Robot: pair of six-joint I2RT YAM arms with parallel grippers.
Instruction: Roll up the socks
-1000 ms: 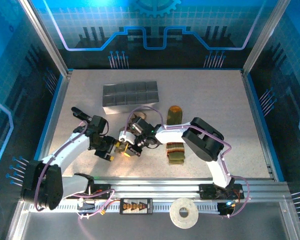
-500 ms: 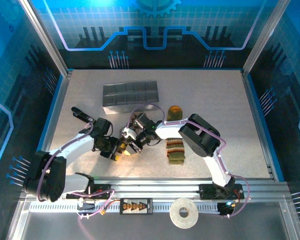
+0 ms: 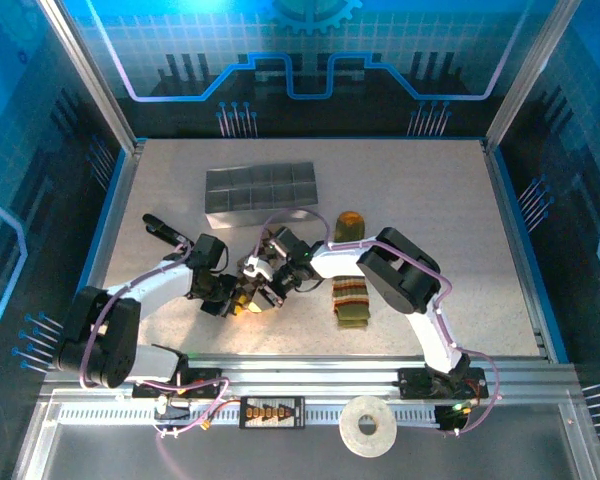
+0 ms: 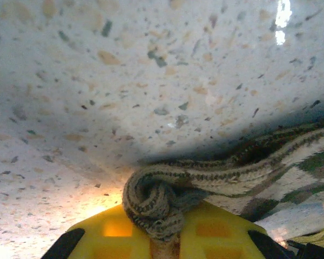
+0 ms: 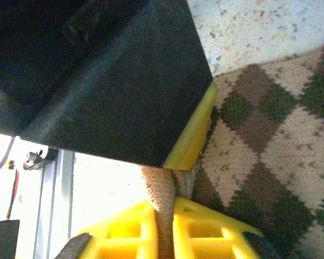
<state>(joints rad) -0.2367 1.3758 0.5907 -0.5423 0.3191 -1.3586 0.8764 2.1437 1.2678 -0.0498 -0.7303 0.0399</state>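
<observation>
On the speckled tabletop, the left claw is clamping the bunched end of the argyle sock, the right claw is apparently pinching a fold of it between nearly closed jaws, and the green sock is lying flat just to their right.

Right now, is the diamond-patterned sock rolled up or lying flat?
Mostly flat: one end of the argyle sock is bunched into a wad in the shut left gripper; the rest lies spread flat on the table.
</observation>
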